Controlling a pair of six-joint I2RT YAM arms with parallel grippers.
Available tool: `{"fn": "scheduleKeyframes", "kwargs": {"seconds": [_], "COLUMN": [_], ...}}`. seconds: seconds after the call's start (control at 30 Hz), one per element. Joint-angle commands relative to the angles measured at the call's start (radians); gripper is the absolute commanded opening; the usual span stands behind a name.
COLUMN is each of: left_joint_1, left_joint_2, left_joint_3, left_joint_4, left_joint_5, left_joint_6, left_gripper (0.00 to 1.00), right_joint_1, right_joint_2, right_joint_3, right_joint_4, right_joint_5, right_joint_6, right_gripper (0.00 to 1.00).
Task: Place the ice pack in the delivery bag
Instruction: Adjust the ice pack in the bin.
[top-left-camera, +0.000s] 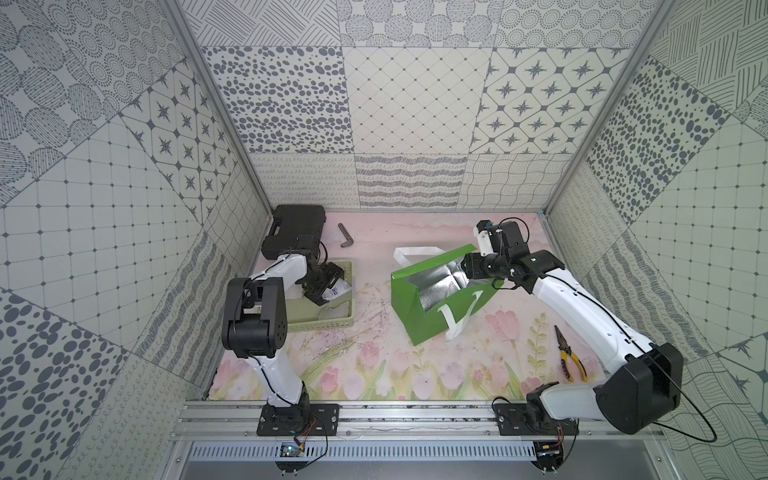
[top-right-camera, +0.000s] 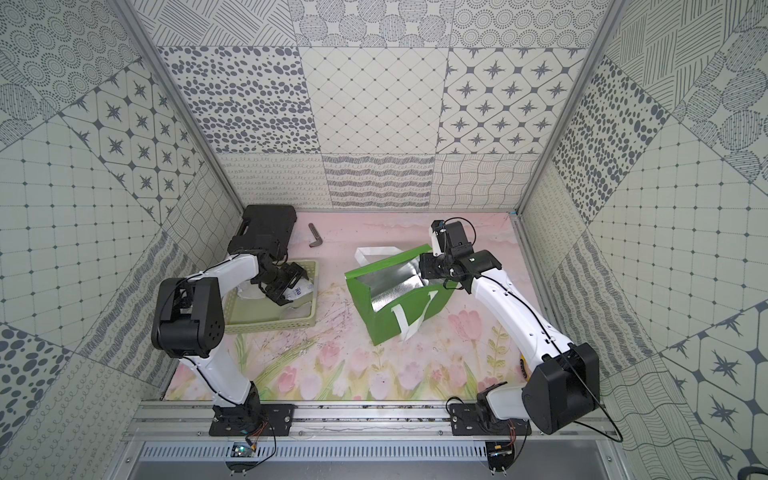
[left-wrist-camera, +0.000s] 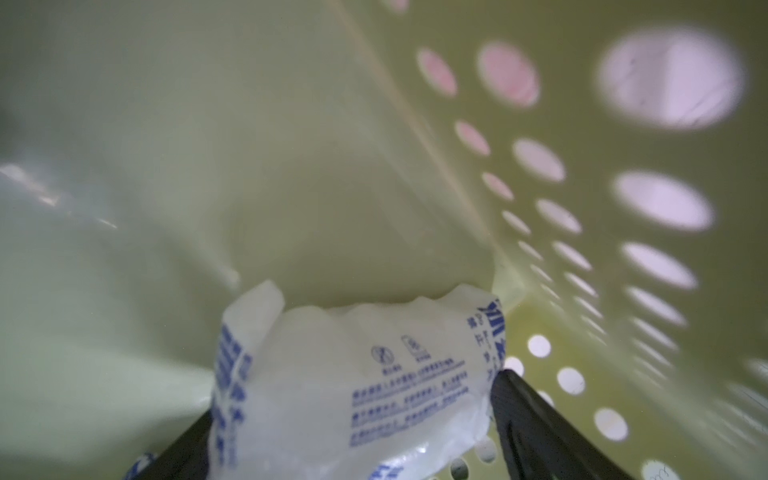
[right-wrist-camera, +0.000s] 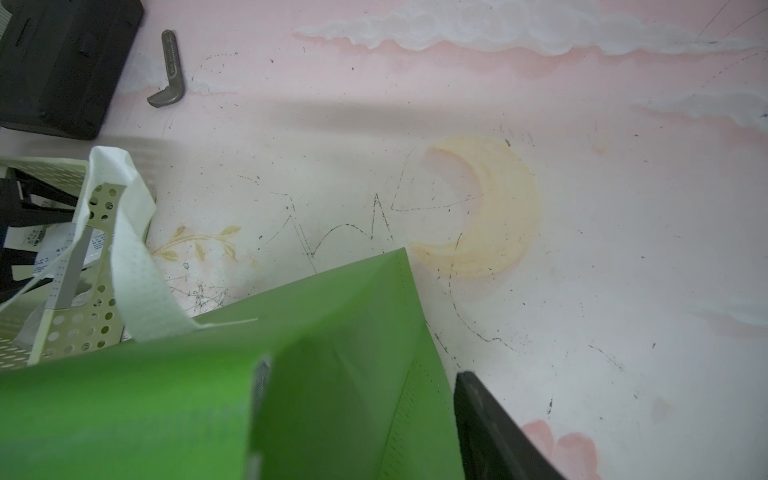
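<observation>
Delivery bag (top-left-camera: 415, 316) stands mid-worktop, foil mouth up, its long axis slanting from near-left to far-right. Right gripper (top-left-camera: 467, 266) sits at its far right rim; whether it is clamped there cannot be told. Basket (top-left-camera: 328, 324) sits apart to the left. Inside it, left gripper (top-left-camera: 328, 291) pinches ice pack (left-wrist-camera: 353, 374) across its width, free end pointing away from the wrist. The bag lies to that gripper's right.
</observation>
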Motion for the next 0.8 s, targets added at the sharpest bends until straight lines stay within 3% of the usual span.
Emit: {"fn": "scheduleKeyframes", "kwargs": {"seconds": [0.0,0.13,0.27,0.4,0.53,0.7,0.77], "left_joint_1": [0.020,0.018,0.004,-0.044,-0.115,-0.116,-0.101], "left_joint_2": [0.029,0.060,0.052,-0.048,-0.146,-0.218,-0.190], "left_joint_3": [0.063,0.066,0.030,-0.037,-0.048,-0.045,-0.013], "left_joint_4": [0.071,0.087,0.045,0.037,-0.043,-0.127,-0.120], "left_joint_5": [0.003,0.098,0.095,0.085,0.014,-0.175,-0.165], "left_joint_6": [0.097,0.142,0.195,0.217,0.246,0.273,0.309], "left_gripper": [0.89,0.88,0.87,0.86,0.87,0.89,0.89], "right_joint_1": [0.006,0.007,0.008,0.008,0.008,0.006,0.008], "right_joint_2": [-0.018,-0.018,-0.021,-0.021,-0.018,-0.021,-0.023], "right_joint_3": [-0.019,-0.021,-0.022,-0.027,-0.027,-0.025,-0.025], "right_joint_4": [0.005,0.004,0.005,0.005,0.005,0.005,0.005], "right_joint_5": [0.012,0.011,0.011,0.011,0.010,0.012,0.014], "right_joint_6": [0.015,0.015,0.016,0.012,0.011,0.010,0.010], "right_gripper": [0.61,0.62,0.63,0.64,0.64,0.65,0.65]}}
